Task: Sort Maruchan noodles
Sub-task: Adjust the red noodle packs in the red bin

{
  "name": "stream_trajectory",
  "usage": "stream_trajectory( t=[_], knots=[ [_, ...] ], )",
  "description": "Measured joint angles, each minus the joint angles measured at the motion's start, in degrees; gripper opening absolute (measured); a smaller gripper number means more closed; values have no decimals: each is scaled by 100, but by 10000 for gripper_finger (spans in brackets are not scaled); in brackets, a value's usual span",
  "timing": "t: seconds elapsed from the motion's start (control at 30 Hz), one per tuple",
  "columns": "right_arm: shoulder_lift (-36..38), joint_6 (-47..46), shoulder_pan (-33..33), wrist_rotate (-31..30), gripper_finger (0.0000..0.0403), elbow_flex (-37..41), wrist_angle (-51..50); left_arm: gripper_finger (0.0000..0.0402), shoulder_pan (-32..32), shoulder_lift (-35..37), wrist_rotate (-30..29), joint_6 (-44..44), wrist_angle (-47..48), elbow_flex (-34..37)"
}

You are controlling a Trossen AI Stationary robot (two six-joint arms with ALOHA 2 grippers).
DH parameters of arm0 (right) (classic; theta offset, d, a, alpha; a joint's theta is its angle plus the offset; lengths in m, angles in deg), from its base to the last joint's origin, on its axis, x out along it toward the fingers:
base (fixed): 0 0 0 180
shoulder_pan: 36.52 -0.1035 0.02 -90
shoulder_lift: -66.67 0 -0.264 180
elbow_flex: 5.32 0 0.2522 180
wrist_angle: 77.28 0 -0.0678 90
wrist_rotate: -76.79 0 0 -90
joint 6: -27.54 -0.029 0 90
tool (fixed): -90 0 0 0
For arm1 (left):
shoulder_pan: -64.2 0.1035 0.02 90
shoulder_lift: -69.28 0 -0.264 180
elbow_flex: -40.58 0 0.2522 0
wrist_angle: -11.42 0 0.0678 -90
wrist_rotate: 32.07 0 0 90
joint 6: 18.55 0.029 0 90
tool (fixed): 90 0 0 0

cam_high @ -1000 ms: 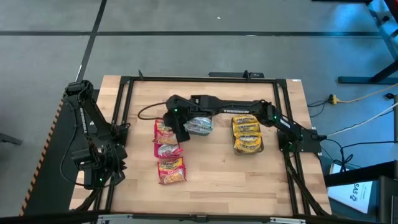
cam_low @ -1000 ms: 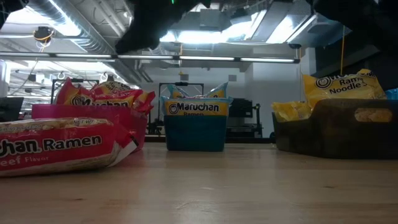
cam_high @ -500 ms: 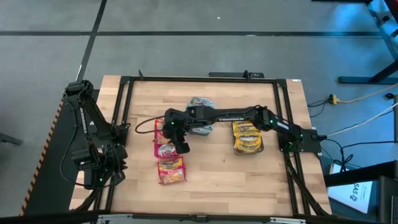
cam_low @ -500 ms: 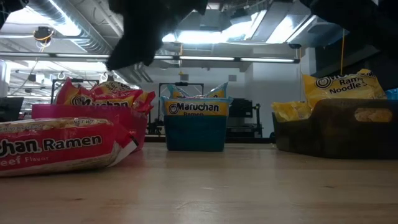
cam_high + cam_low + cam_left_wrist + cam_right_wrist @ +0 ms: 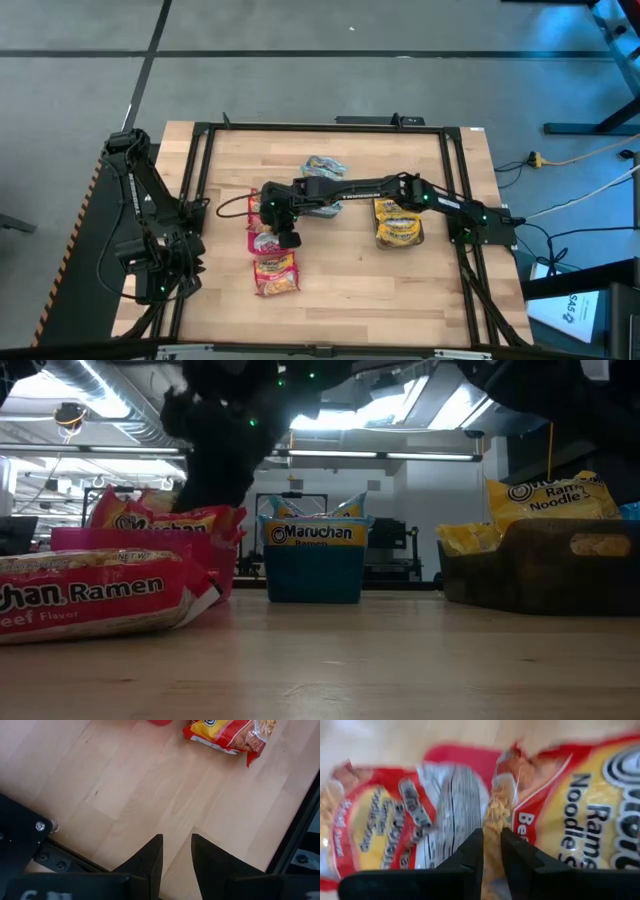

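Red Maruchan noodle packets (image 5: 165, 517) stand piled in a pink bin (image 5: 120, 542) left of centre. My right gripper (image 5: 492, 845) reaches down into that pile (image 5: 268, 240) and is shut on one red packet (image 5: 470, 795). One more red packet (image 5: 275, 273) lies flat on the wood nearer the front edge. Light-blue packets fill a blue bin (image 5: 313, 565) and yellow packets fill a grey bin (image 5: 560, 570). My left gripper (image 5: 176, 850) hangs open over bare wood at the table's left front, holding nothing. My right gripper pinches a crimped end edge of a red packet (image 5: 495, 812) between its two fingers. The fingers slant down from the table's right side. The packet still lies among the other red packets in the pink bin.
A black metal frame (image 5: 200, 180) runs round the wooden tabletop. Bare wood lies open in front of the bins (image 5: 380, 650). The loose red packet (image 5: 230, 735) shows ahead of my left gripper.
My right gripper has swung from beside the blue bin toward the table's near left and sunk onto the red packets in the pink bin. The light-blue packets that the arm covered now show.
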State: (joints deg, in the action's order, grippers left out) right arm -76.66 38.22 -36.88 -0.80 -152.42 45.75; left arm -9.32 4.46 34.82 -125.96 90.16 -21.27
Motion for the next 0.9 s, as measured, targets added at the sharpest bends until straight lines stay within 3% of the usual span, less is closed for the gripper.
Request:
stream_trajectory(
  t=[0.53, 0.9],
  knots=[
    [-210, -210, -6, -244, 62, -2, -61, 95, -2, 0, 2, -8, 1, 0],
    [56, -425, -38, 60, 62, -162, -57, 95, -2, 0, 2, -1, 8, 0]
  ],
)
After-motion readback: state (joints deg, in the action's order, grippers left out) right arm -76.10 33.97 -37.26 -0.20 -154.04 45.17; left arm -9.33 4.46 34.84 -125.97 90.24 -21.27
